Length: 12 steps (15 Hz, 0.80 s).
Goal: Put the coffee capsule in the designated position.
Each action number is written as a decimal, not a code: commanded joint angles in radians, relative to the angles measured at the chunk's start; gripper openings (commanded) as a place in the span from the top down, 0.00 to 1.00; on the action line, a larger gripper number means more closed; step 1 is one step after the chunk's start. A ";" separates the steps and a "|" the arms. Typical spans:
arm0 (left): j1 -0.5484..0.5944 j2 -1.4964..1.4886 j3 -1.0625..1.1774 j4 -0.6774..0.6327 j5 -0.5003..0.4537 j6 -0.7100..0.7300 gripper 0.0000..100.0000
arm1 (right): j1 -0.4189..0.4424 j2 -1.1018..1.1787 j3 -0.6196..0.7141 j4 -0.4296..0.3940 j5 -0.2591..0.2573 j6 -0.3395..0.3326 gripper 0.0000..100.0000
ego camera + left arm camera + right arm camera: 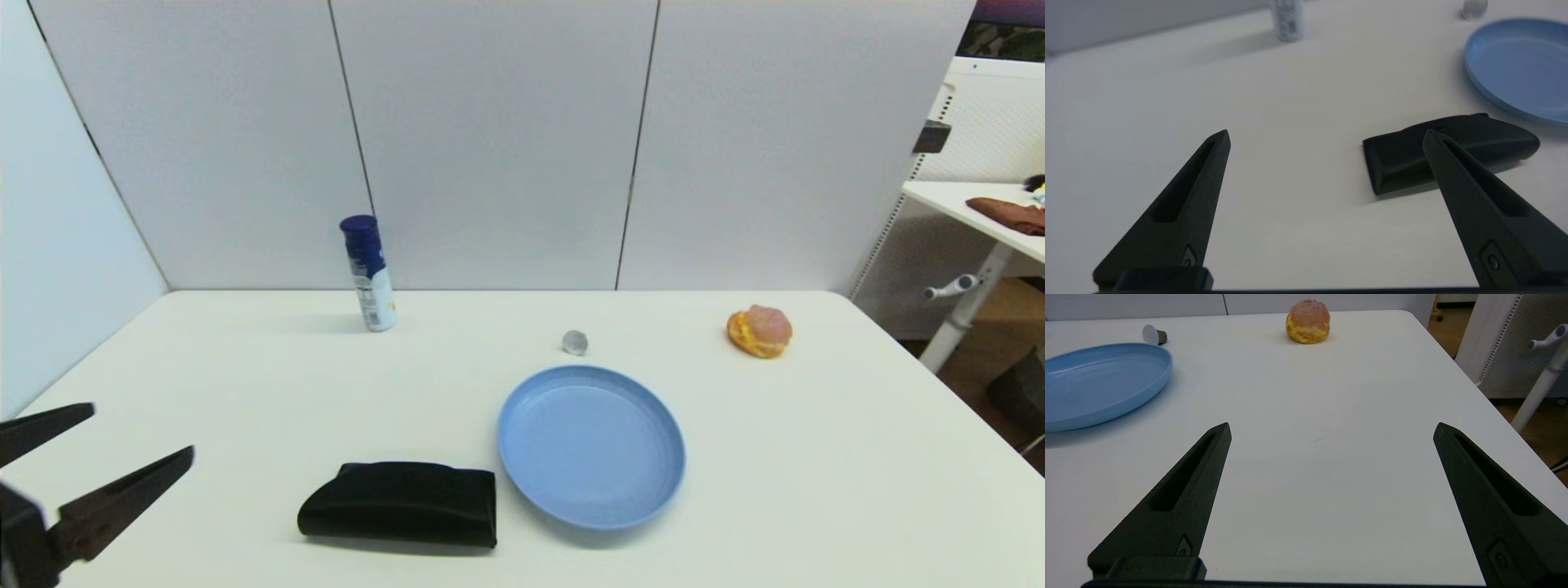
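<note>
Coffee capsule [575, 342] lies tipped behind the plate [522, 445]; both hands [1327, 136] [1331, 428] gape, empty.

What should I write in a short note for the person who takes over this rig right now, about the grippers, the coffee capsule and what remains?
Left gripper: open, empty, raised over the table's near left corner, beside the black pouch.
Right gripper: open, empty, over bare table on the right side; out of the head view.
Coffee capsule: lying on its side on the table, just behind the blue plate, not touching it. The bun sits to its right, the spray can far to its left.
Done: nothing yet; the capsule is not grasped.
Left: reach the capsule, grasp it, place it at the designated spot.
</note>
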 commanded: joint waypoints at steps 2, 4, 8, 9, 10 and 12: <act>0.155 -0.654 0.408 -0.018 0.001 0.007 0.00 | 0.000 0.001 0.000 0.000 0.000 0.000 0.00; 0.158 -0.709 0.408 0.069 0.063 0.005 0.00 | 0.000 0.001 0.000 0.000 0.000 0.000 0.00; 0.158 -0.709 0.408 0.068 0.066 -0.015 0.00 | 0.000 0.001 0.000 0.000 0.000 0.000 0.00; 0.158 -0.709 0.408 0.072 0.064 -0.015 0.00 | 0.000 0.001 0.000 0.000 0.000 0.000 0.00; 0.158 -0.709 0.408 0.071 0.066 -0.024 0.00 | 0.000 0.001 0.000 0.000 0.000 0.000 0.00; 0.158 -0.709 0.408 0.069 0.069 -0.056 0.00 | 0.000 0.001 0.000 0.000 0.000 0.000 0.00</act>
